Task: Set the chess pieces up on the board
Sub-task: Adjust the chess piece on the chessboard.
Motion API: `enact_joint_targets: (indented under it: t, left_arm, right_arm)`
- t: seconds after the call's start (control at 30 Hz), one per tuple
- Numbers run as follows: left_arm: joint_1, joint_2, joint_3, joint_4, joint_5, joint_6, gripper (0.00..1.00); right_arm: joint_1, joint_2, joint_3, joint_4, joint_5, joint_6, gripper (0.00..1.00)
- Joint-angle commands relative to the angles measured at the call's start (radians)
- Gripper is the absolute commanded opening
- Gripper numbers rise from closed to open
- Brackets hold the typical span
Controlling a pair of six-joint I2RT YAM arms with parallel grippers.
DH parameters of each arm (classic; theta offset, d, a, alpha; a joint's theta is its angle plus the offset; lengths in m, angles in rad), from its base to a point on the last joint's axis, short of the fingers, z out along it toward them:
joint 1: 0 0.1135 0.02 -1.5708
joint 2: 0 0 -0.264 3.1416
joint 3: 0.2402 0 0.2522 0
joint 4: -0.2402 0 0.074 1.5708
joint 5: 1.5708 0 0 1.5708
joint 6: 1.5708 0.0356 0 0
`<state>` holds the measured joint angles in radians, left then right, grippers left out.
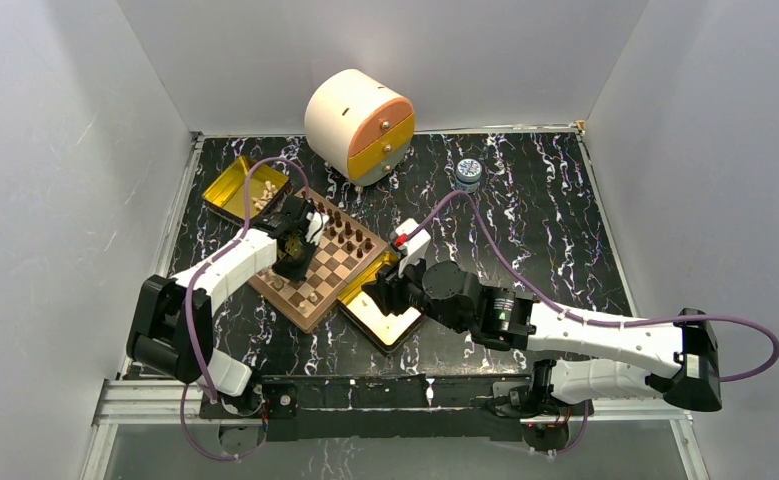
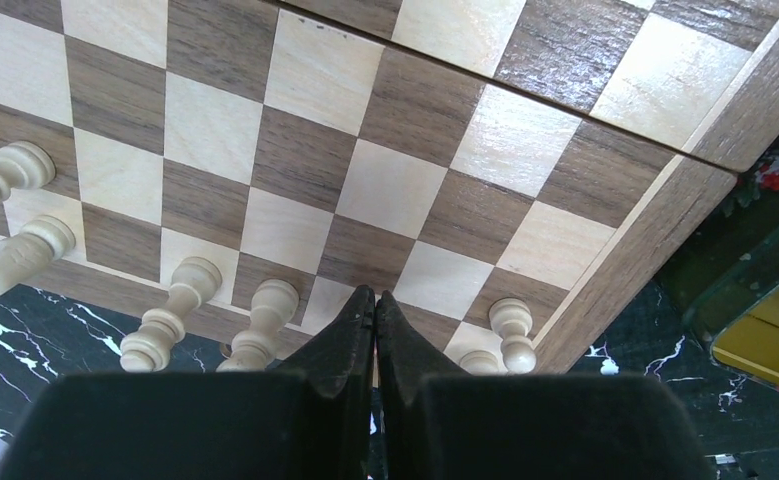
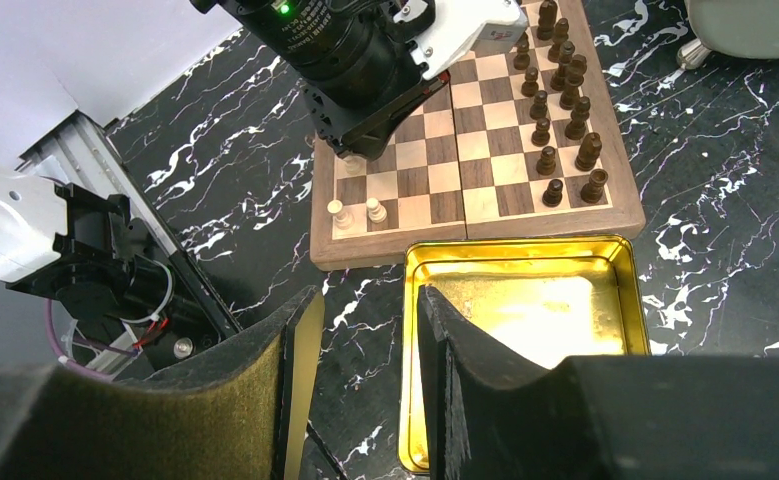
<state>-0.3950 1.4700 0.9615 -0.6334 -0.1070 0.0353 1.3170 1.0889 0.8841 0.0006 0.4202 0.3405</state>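
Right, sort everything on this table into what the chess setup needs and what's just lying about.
Job: board, dark pieces, light pieces, far gold tin holding more light pieces.
Lying about: near gold tin, round drawer unit, small round container.

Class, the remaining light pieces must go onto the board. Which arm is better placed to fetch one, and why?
Left. The left gripper is over the board's light side, near the tin holding light pieces. The right gripper hovers across the board over an empty-looking tin.
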Motion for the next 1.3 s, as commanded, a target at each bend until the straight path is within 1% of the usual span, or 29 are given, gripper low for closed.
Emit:
enact_joint_targets:
  t: [0.0, 0.4, 1.27]
  left_arm:
    - [-0.007, 0.017, -0.004, 0.0, -0.01, 0.016, 0.0]
    - [-0.011, 0.044, -0.008, -0.015, -0.057, 0.022, 0.0]
    - [-0.011, 0.069, -0.014, -0.036, -0.079, 0.021, 0.0]
  right_arm:
    - [0.003, -0.023, 0.039, 0.054, 0.017, -0.012, 0.48]
    - [0.004, -0.026, 0.041, 0.059, 0.015, -0.017, 0.48]
    - [0.004, -0.031, 0.044, 0.068, 0.028, -0.04, 0.49]
